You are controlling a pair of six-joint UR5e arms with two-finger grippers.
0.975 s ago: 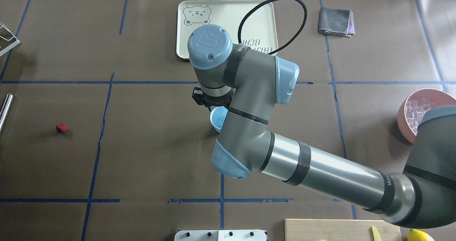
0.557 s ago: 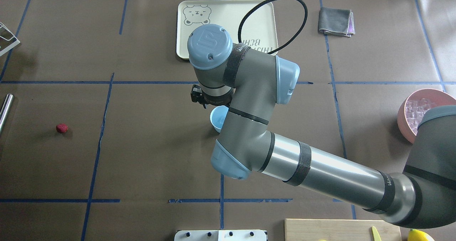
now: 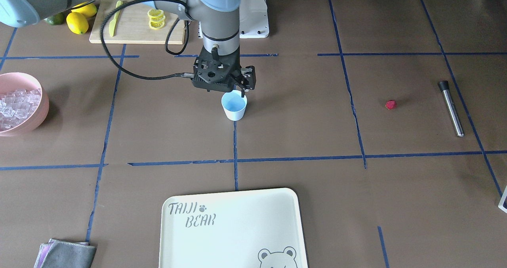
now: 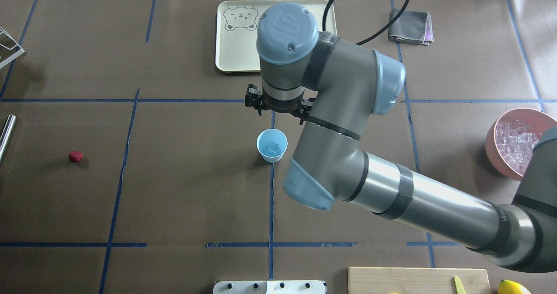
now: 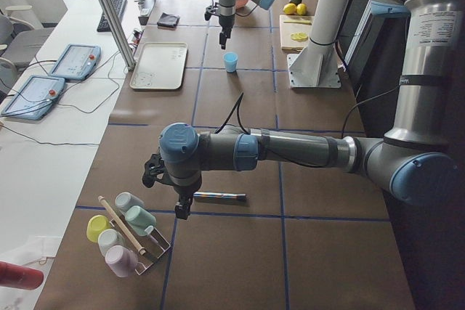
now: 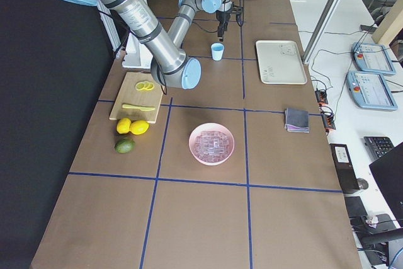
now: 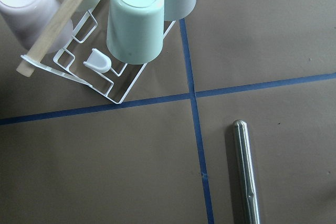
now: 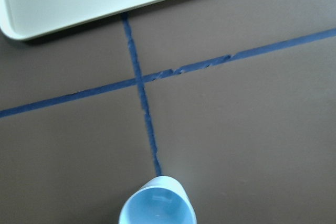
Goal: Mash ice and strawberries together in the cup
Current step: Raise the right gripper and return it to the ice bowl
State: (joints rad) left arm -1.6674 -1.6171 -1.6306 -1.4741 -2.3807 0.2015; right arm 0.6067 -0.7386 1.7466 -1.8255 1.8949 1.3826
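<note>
The light-blue cup (image 4: 272, 145) stands upright mid-table, also in the front view (image 3: 234, 106) and at the bottom of the right wrist view (image 8: 157, 208). One ice cube (image 4: 273, 147) lies inside it. More ice (image 4: 515, 137) fills the pink bowl. The red strawberry (image 4: 75, 156) lies alone far to the left (image 3: 391, 104). My right gripper (image 3: 243, 87) hangs just beyond the cup's far side, above its rim, jaws apart and empty. My left gripper (image 5: 182, 208) shows only in the left side view, above the metal muddler (image 5: 218, 196); it is open and empty.
The pink bowl (image 4: 491, 141) sits at the right edge. A cream tray (image 4: 235, 46) lies beyond the cup and a grey cloth (image 4: 409, 25) to its right. A cutting board with lemon slices (image 3: 134, 26) and lemons (image 3: 77, 22) are near the base. A cup rack (image 7: 105, 51) stands by the muddler (image 7: 247, 171).
My right arm has moved off the cup toward the tray. The cup, half hidden before, now shows whole with an ice cube inside.
</note>
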